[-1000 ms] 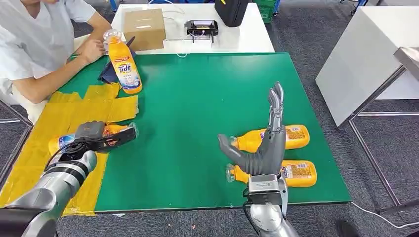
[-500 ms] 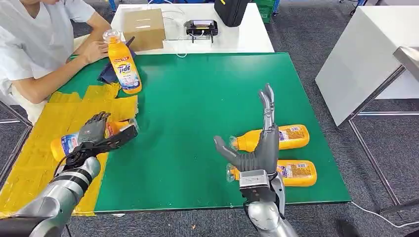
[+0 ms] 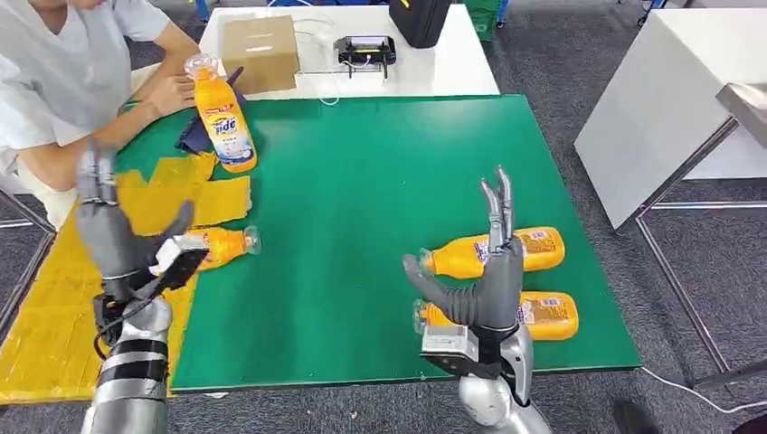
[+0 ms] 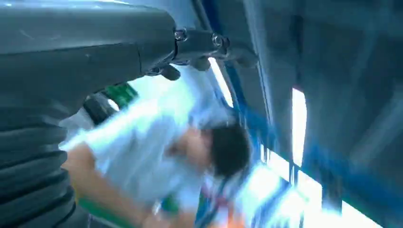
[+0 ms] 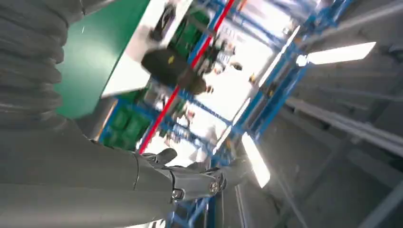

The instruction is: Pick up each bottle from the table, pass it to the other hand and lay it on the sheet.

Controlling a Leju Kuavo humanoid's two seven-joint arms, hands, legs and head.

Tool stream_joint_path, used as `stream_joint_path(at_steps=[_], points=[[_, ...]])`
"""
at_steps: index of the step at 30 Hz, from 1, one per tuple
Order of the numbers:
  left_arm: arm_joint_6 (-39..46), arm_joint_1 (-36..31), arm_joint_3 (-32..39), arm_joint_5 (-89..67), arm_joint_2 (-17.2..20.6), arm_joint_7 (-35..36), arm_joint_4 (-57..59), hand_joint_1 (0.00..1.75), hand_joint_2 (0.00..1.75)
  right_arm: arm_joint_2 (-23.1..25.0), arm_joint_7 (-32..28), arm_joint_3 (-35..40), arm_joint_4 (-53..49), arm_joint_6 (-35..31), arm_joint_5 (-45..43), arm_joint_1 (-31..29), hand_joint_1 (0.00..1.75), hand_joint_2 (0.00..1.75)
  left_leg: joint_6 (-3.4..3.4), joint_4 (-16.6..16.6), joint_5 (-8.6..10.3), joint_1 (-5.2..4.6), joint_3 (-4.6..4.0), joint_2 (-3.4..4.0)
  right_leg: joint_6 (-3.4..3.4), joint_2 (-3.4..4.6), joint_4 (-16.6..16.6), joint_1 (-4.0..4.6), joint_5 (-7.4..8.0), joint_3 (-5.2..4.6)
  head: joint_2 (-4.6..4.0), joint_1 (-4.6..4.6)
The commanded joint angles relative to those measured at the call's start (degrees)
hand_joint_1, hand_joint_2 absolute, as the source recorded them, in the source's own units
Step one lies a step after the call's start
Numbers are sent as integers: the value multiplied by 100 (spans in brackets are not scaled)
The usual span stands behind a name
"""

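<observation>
An orange bottle [image 3: 215,245] lies on its side at the edge of the yellow sheet [image 3: 54,307], cap toward the green mat. My left hand [image 3: 110,231] is raised above the sheet, fingers up and spread, holding nothing. Two more orange bottles lie side by side at the right: the farther bottle [image 3: 534,248] and the nearer bottle [image 3: 548,316]. My right hand [image 3: 484,280] stands upright in front of them, fingers straight and apart, empty. A fourth orange bottle [image 3: 222,117] stands upright at the far left, with a person's hand [image 3: 168,90] beside it.
A person in white [image 3: 63,81] sits at the table's far left corner. Behind the green mat [image 3: 380,181] is a white table with a cardboard box [image 3: 263,51], a small device [image 3: 368,51] and a black bag [image 3: 423,20]. Another white table [image 3: 665,99] stands to the right.
My left hand has let go of the bottle on the sheet and risen, turning its fingers upward. The right hand has stayed upright, shifting slightly.
</observation>
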Motion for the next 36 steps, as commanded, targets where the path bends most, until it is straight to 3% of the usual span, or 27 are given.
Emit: stream_joint_path(at_steps=[1, 2, 4, 6, 8, 13, 18, 21, 27, 36], points=[[-960, 856, -1394, 2163, 493, 1233, -609, 0, 175, -472, 1332, -267, 468, 668, 1833, -318, 0, 175, -10, -18, -9, 3, 50, -29, -11, 7, -15, -3, -17, 53, 0, 0], [-1974, 1008, -1685, 3095, 663, 1714, -722, 0, 175, -657, 1739, -281, 638, 1131, 2244, -451, 0, 175, -5, -16, -1, -1, 31, -28, -5, -3, -13, -5, -14, 31, 0, 0], [-3203, 1356, -1997, 4028, 866, 2181, -889, 0, 175, -993, 2248, -435, 943, 1848, 2698, -638, 0, 175, -5, -5, -6, 8, 29, -19, 4, 11, -10, 4, -17, 33, 0, 2], [-3624, 1651, -2161, 4301, 900, 2288, -1001, 0, 175, -1228, 2255, -614, 1151, 2132, 2570, -689, 0, 175, -7, -2, -17, 16, 51, -11, 1, 37, -14, 12, -21, 54, 0, -4], [-3622, 1731, -2200, 4299, 885, 2274, -1005, 0, 175, -1303, 2152, -690, 1203, 2135, 2471, -677, 0, 175, 1, -6, -4, 14, 29, -21, 8, 9, -12, 7, -16, 37, 0, 0], [-4297, 2035, -2524, 4694, 1014, 2343, -1150, 0, 175, -1639, 2365, -895, 1470, 2501, 2418, -821, 0, 175, 0, -1, -14, 0, 36, -19, 11, 23, -7, -6, -22, 47, 0, 2], [-4377, 2166, -2690, 4776, 997, 2281, -1284, 0, 175, -1757, 2287, -1063, 1886, 2666, 2292, -1123, 0, 175, 7, 2, -18, -2, 33, -22, 16, 22, -5, -8, -22, 46, 0, 0], [-4391, 2142, -2681, 4861, 952, 2268, -1281, 0, 175, -1835, 2468, -982, 2045, 2811, 2548, -1235, 0, 175, 4, 5, -25, 1, 43, -21, 12, 33, -3, -6, -28, 56, 0, 2], [-4632, 2207, -2875, 5313, 830, 2286, -1321, 0, 175, -2016, 2259, -799, 2924, 3338, 2317, -1700, 0, 175, 6, 1, -19, 0, 40, -23, 14, 29, -7, -6, -22, 53, 0, 0], [-4639, 2044, -3270, 5328, 803, 2257, -1095, 0, 175, -1836, 1959, -371, 4054, 3383, 2515, -2181, 0, 175, 5, -3, -19, 3, 48, -17, 12, 35, -11, -4, -21, 61, 0, -2]])
